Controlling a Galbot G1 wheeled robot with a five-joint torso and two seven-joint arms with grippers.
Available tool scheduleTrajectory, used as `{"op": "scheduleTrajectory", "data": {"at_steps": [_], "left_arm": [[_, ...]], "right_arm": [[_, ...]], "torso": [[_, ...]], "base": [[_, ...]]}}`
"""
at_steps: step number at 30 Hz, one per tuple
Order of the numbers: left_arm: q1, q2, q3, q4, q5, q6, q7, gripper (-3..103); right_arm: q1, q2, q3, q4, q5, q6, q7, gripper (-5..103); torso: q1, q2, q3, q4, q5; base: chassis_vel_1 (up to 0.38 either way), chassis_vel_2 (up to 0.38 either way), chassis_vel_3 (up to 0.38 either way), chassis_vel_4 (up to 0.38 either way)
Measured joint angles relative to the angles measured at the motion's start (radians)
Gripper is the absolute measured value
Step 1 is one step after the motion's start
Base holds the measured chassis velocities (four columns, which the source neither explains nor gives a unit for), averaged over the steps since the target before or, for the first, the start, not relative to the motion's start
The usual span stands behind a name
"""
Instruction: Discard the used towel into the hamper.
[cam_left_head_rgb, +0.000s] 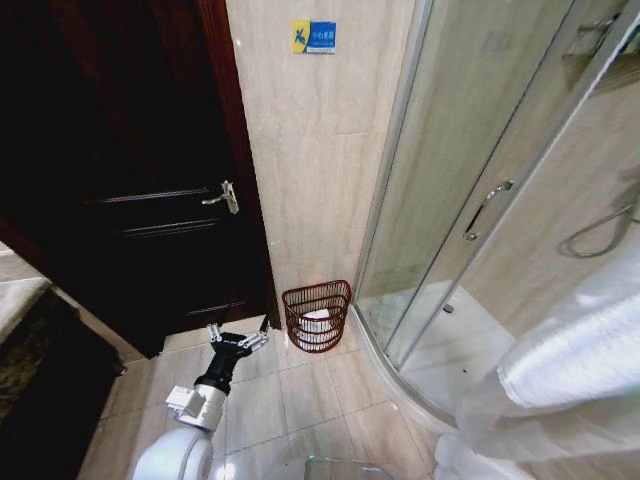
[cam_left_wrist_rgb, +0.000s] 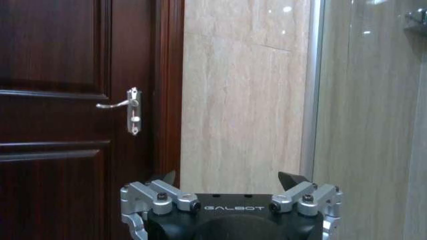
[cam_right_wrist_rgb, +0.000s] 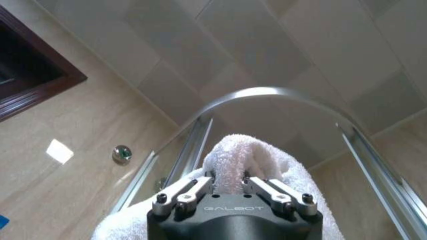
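1. Now right claw (cam_right_wrist_rgb: 230, 186) pinches white towel (cam_right_wrist_rgb: 250, 155), raised toward ceiling.
2. Left claw (cam_left_head_rgb: 238, 339) spread wide, empty, low near door (cam_left_head_rgb: 120, 160).
3. Hamper (cam_left_head_rgb: 317, 316) on floor by shower enclosure (cam_left_head_rgb: 470, 200), against wall.

Fluffy terry towel (cam_right_wrist_rgb: 247, 160); seemingly wicker hamper (cam_left_head_rgb: 317, 315).

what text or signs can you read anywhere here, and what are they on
"GALBOT" on the body of the left gripper, which hangs open beside the door.
"GALBOT" on the body of the right gripper, clamped on the white towel.
Blue and yellow wall sign above the hamper: characters too small to read.
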Motion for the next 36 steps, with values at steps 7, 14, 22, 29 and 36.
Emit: {"op": "scheduleTrajectory", "data": {"at_steps": [7, 14, 22, 29, 36], "left_arm": [[0.000, 0.000, 0.000, 0.000, 0.000, 0.000, 0.000, 100], [0.000, 0.000, 0.000, 0.000, 0.000, 0.000, 0.000, 100], [0.000, 0.000, 0.000, 0.000, 0.000, 0.000, 0.000, 100], [0.000, 0.000, 0.000, 0.000, 0.000, 0.000, 0.000, 100], [0.000, 0.000, 0.000, 0.000, 0.000, 0.000, 0.000, 100]], "right_arm": [[-0.010, -0.002, 0.017, -0.001, 0.006, 0.006, 0.000, 12], [-0.010, -0.005, 0.011, -0.001, 0.005, 0.006, -0.001, 12], [-0.006, -0.002, -0.021, -0.001, -0.018, 0.001, -0.001, 12], [-0.011, 0.006, -0.025, -0.002, -0.021, 0.005, -0.002, 12], [-0.013, 0.010, -0.026, -0.002, -0.020, 0.008, -0.003, 12]], "torso": [[0.000, 0.000, 0.000, -0.0001, -0.0001], [0.000, 0.000, 0.000, 0.0000, -0.0002], [0.000, 0.000, 0.000, 0.0000, 0.0000], [0.000, 0.000, 0.000, -0.0001, -0.0001], [0.000, 0.000, 0.000, 0.0000, -0.0001]], "base": [[0.064, 0.059, -0.070, -0.057], [0.066, 0.071, -0.065, -0.061], [0.027, 0.021, -0.023, -0.022], [0.056, 0.045, -0.062, -0.058], [0.066, 0.079, -0.072, -0.062]]}}
